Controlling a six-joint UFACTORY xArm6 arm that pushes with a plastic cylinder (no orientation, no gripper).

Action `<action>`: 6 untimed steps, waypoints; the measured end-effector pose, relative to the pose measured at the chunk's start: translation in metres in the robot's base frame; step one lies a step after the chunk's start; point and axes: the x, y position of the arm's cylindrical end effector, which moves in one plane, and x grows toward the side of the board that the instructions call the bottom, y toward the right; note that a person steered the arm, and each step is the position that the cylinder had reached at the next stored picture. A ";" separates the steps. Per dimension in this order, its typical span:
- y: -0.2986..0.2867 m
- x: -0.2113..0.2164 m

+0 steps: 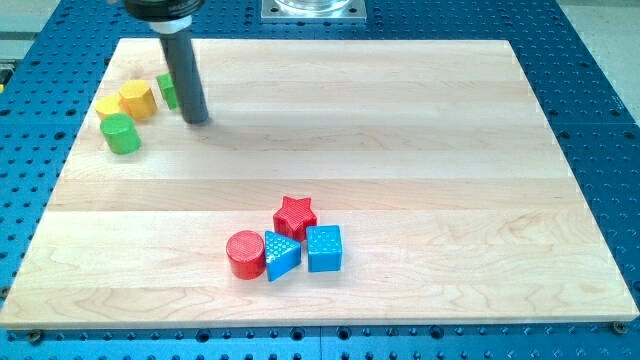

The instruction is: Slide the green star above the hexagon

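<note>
Camera view shows, low in the middle, four blocks bunched close: a red cylinder (244,253), a blue triangle (281,255), a blue cube (324,248) and a red star (295,215) just behind them. Farther back, at the upper left of the wooden board (400,130), sit a green cylinder (122,134), a yellow hexagon (136,100) and another yellow block (108,108). My tip (196,121) rests just right of the green star (166,90), which the rod half hides, probably ready to push it. I have no pincer, only a rod. No writing shows anywhere.
</note>
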 end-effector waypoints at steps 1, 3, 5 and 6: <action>-0.043 -0.018; -0.016 -0.028; 0.028 -0.099; 0.026 -0.113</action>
